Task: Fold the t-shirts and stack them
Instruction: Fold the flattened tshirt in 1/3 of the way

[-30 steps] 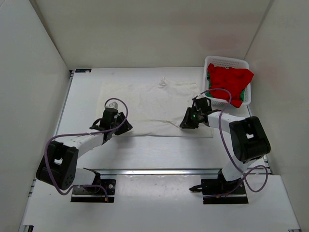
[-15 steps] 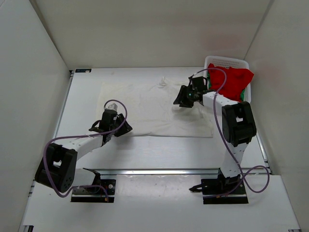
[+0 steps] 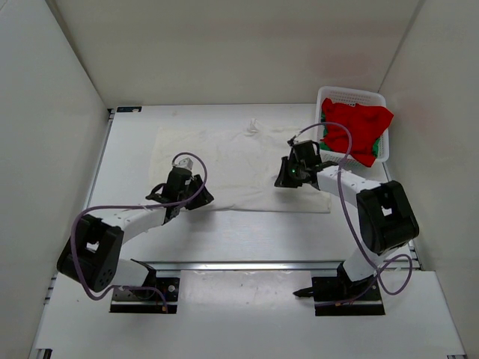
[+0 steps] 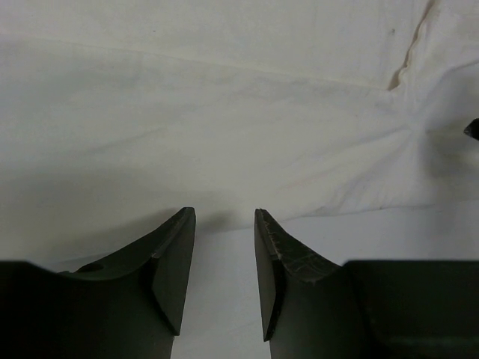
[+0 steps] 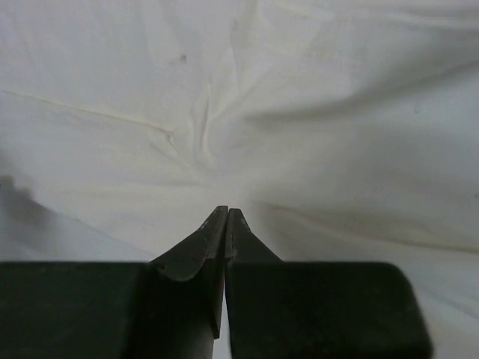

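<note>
At the left of the counter (image 3: 135,149), the left arm (image 3: 127,221) reaches in from its base at the near edge, its left fingers (image 4: 168,258) held apart with nothing between them, the tips poised right at the near hem of the off-white t-shirt (image 3: 232,161) and bare counter showing in the gap. The off-white t-shirt lies spread flat across the middle of the counter, lightly wrinkled, its collar toward the far wall and its hem toward the arms. On the shirt's right half, the right arm (image 3: 378,217) bends back over the cloth, a purple cable (image 3: 340,191) looping along it. Its right fingers (image 5: 202,243) are pressed tight together over the fabric with nothing between them, and the right wrist view shows creases fanning out beyond the closed tips. At the far right corner of the counter stands a white perforated plastic basket (image 3: 352,93), close to the spread shirt's body and just beyond its right edge. A red t-shirt (image 3: 359,123) is heaped inside it and spills over the near rim, with slivers of a green t-shirt (image 3: 326,120) peeping out beneath the red cloth on the basket's left side.
</note>
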{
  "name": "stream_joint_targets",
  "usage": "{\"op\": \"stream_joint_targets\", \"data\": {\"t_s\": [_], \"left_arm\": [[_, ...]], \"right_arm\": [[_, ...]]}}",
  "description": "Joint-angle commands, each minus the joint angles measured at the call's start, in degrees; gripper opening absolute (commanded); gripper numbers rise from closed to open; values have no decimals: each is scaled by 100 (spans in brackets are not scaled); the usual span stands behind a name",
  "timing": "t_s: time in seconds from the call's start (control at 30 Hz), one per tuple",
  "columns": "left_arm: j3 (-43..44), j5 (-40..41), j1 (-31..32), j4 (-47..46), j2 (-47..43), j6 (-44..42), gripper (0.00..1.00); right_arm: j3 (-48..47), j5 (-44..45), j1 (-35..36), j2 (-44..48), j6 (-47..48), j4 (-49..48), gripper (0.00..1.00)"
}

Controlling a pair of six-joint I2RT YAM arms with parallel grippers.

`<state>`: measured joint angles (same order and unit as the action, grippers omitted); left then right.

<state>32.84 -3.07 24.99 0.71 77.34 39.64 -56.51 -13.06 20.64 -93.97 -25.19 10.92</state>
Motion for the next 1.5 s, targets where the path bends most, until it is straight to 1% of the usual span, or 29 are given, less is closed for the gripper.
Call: {"op": "stream_joint_targets", "data": {"t_s": [0.0,0.07,0.17,0.27,0.4,0.47,0.53,0.63,0.7,0.77,0.8,0.87,0.9,0.97,1.0,1.07,1.13,1.17,1.23,1.33,1.37,1.4,1.47], "left_arm": [[240,140,111,-220,132,-44,48],[266,131,163,-256,193,26,48],[477,219,304,-265,343,-61,49],[434,193,199,-255,466,26,47],[-188,-62,-433,-484,475,385,47],[-549,-342,-827,-580,405,588,47],[-752,-510,-1004,-555,308,607,46],[-936,-423,-1031,-170,-94,536,46],[-1217,-615,-1311,-71,-630,510,46],[-1437,-599,-1470,488,-1113,370,47],[-1456,-485,-1419,874,-1360,300,46],[-1595,-457,-1278,1210,-1537,202,47],[-1657,-605,-1208,1264,-1712,211,47],[-1816,-685,-1164,1204,-1827,334,49],[-1764,-712,-1129,1142,-1845,378,50],[-1405,-616,-1050,1168,-1880,361,50],[-958,-485,-900,1273,-1889,282,50],[-668,-414,-830,1300,-1846,220,50],[-342,-11,-594,1204,-1793,124,52],[-24,192,-487,923,-1600,9,52],[3,210,-504,835,-1547,-8,52],[-14,176,-583,756,-1442,-9,52],[12,18,-645,641,-1310,-26,53]], "right_arm": [[280,-21,97,11,93,-310,0],[316,-39,176,-24,137,-266,2],[377,-12,326,-86,146,-292,0],[500,49,432,-138,111,-336,0],[693,260,563,-183,102,-239,0],[887,260,598,-165,-29,-318,0],[1185,155,616,-86,-47,-380,0],[1597,120,756,124,-135,-319,1],[1844,84,835,334,-144,-345,0],[2169,-12,932,633,-258,-380,0],[2388,-108,967,748,-311,-371,0],[2662,-161,1116,1072,-425,-249,0],[2680,-240,1196,1161,-417,-109,0],[2497,-276,1240,1521,-356,120,5],[2391,-259,1179,1566,-251,304,12],[1892,-363,969,1681,-119,516,24],[1514,-496,714,1664,83,552,31],[1233,-461,556,1533,180,587,30],[846,-207,467,1191,330,544,27],[117,83,405,366,558,621,11],[-130,206,449,93,629,631,11],[-236,512,484,-128,690,596,13],[-658,690,502,-437,761,674,24]]}}
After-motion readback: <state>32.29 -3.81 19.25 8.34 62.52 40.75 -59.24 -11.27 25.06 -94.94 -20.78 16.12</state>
